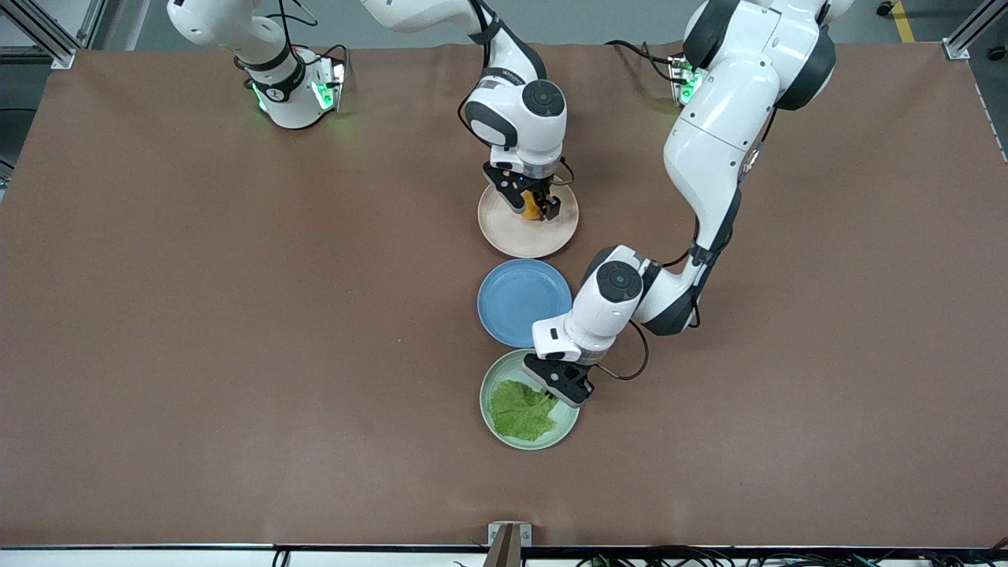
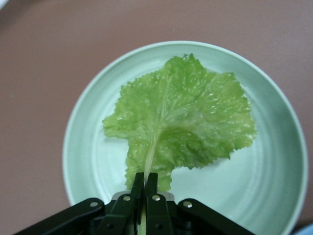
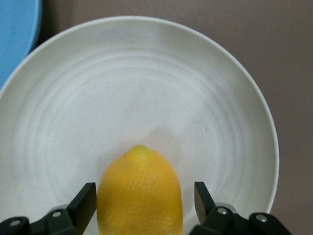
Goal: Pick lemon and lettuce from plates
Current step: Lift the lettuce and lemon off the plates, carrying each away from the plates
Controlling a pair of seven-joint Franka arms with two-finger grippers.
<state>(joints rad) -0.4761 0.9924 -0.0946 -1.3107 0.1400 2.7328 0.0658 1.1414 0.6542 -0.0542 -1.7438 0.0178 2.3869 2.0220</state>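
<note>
on the beige plate (image 1: pixel 526 236), farthest from the front camera, the lemon (image 1: pixel 533 208) sits between the spread fingers of the right gripper (image 1: pixel 535 206); in the right wrist view the lemon (image 3: pixel 140 193) has a gap on each side to the fingers (image 3: pixel 86 201), so the jaws stand open around it without clamping. a blue plate (image 1: pixel 524 302) lies between the two task plates. nearest the front camera, the mint plate (image 1: pixel 492 413) holds the lettuce (image 1: pixel 520 409), spread flat. the left gripper (image 1: pixel 564 386) is down at that plate's edge toward the left arm's end, and the left wrist view shows its fingers (image 2: pixel 138 192) pinched together on the leaf's pale stem (image 2: pixel 149 161).
</note>
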